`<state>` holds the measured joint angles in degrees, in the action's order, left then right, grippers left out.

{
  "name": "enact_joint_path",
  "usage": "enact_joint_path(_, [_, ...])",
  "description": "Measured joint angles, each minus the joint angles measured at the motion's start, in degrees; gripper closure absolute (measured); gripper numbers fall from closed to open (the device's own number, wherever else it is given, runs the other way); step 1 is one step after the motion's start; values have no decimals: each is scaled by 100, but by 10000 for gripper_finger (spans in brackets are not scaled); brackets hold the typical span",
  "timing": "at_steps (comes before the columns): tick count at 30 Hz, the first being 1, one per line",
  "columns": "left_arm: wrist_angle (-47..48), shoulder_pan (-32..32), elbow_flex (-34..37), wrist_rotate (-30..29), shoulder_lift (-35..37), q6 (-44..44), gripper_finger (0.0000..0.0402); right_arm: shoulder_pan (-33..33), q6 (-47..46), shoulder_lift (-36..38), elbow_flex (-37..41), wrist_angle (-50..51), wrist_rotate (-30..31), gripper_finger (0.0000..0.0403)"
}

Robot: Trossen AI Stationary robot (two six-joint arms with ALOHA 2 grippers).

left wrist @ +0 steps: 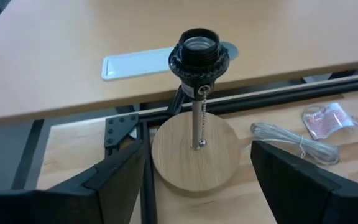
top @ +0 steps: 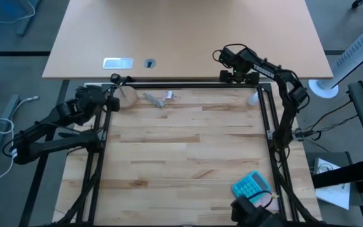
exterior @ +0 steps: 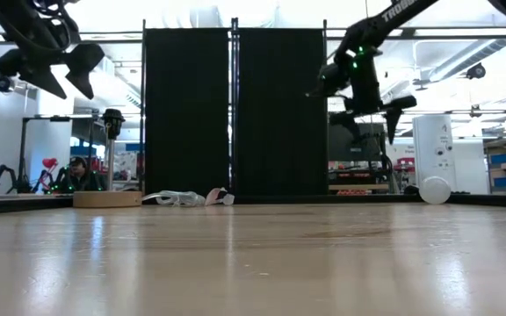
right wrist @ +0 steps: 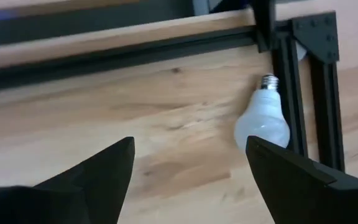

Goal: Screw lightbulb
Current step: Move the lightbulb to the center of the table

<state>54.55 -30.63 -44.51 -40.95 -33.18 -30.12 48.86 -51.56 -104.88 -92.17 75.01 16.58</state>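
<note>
The lightbulb [right wrist: 263, 121] is small and white. It lies on its side on the wooden table at the far right corner [top: 253, 99], its screw neck [right wrist: 268, 81] toward the far edge, beside the black frame rail. My right gripper [right wrist: 188, 174] hangs open above the table, to the bulb's left [top: 237, 77], pointing steeply down. The tan wooden disc [left wrist: 194, 149] with its upright black socket [left wrist: 199, 53] stands at the far left [top: 126, 96]. My left gripper [left wrist: 197, 180] stays open in the air just left of the disc [top: 111, 101].
A clear wrapper [left wrist: 328, 118] and a coiled cord [left wrist: 284, 140] lie right of the disc. A blue calculator [top: 252, 186] sits at the near right. Black frame rails [top: 188, 85] edge the table. Beyond the far rail stands a tan desk [top: 188, 31]. The table's middle is bare wood.
</note>
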Motion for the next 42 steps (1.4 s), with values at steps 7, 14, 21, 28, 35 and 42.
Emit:
enact_joint_path(7, [-6, 0, 17, 0, 158, 110, 118, 330, -403, -223, 101, 504, 83, 110])
enact_joint_path(14, [-6, 0, 139, -1, 264, 114, 118, 552, -1326, -163, 710, 685, 317, 107])
enact_joint_path(21, [0, 0, 179, 1, 271, 114, 118, 711, -1841, -162, 1425, -21, 425, 110])
enact_joint_path(28, [47, 0, 179, 337, 272, 110, 118, 844, -2176, -113, 2010, -504, 460, 100])
enact_joint_path(35, [83, 0, 179, 455, 192, 44, 118, 867, -1912, 18, 2346, -1054, 225, 98])
enact_joint_path(42, [95, 0, 179, 565, 119, 56, 118, 889, -1968, 94, 2783, -1133, 72, 94])
